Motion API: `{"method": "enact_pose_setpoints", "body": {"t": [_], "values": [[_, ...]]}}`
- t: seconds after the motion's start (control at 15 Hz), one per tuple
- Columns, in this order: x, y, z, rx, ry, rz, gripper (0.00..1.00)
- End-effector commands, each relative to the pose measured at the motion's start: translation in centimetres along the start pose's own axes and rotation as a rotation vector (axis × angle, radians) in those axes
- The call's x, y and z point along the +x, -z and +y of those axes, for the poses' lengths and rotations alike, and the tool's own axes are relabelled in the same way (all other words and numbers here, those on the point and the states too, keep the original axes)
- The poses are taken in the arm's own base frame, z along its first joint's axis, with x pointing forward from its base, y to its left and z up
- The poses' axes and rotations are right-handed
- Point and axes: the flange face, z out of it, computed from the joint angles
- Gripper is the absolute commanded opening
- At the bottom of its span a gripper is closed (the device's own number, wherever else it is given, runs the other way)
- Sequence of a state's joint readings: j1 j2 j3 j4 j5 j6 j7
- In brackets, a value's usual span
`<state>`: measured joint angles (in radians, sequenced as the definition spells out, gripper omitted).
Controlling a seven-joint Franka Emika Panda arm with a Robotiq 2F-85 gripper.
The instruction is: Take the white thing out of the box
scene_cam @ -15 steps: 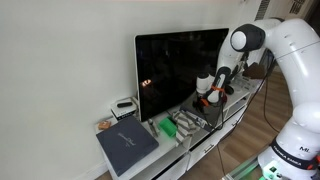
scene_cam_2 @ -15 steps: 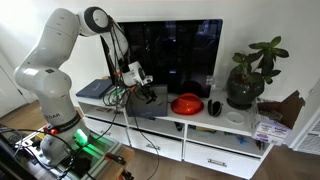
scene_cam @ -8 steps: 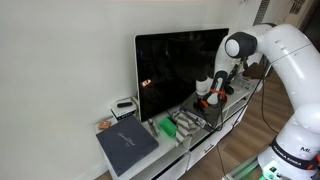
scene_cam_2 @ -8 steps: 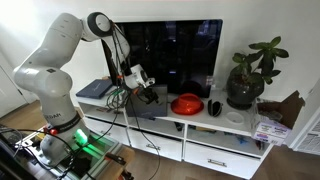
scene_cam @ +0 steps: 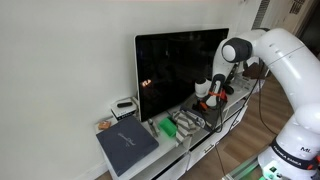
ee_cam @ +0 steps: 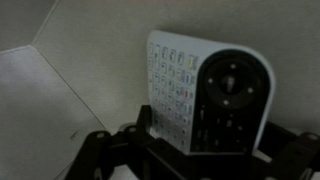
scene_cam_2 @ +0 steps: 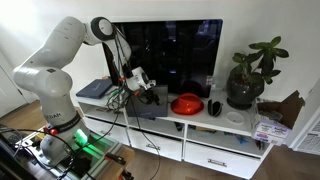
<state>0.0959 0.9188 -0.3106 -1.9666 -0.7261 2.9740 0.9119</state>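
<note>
I am starting to close my open claw around the white remote (ee_cam: 205, 95), over the grey box (scene_cam_2: 152, 108) before the TV (scene_cam_2: 170, 50).

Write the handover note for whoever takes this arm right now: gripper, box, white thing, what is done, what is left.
Gripper: still wide open, just starting to close around the white remote, which stands upright between the fingers in the wrist view.
Box: on the TV stand in front of the screen, directly below the gripper.
Done: the remote is between the fingers.
Not clear: whether the remote is fully above the box rim; grey panels fill the background of the wrist view.
Left: grip the remote, lift it clear, move it sideways and set it down outside the box.
</note>
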Motion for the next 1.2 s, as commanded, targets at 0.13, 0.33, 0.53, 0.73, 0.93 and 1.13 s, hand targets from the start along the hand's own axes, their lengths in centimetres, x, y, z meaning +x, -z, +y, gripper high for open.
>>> {"method": "enact_pose_setpoints", "body": {"t": [0.13,0.33,0.53,0.73,0.93,1.13], "values": [[0.6,-1.0,-0.5,0.037,-0.047,0.012,0.45],[1.1,-0.3,-0.1,0.053,-0.058,0.022,0.32],[1.6,1.1,0.2,0.069,-0.061,0.034,0.27],[1.8,2.5,0.0,0.124,-0.06,0.049,0.28],[1.8,3.9,-0.6,0.188,-0.058,0.057,0.24],[1.6,5.4,-0.7,0.225,-0.051,0.053,0.14]]}}
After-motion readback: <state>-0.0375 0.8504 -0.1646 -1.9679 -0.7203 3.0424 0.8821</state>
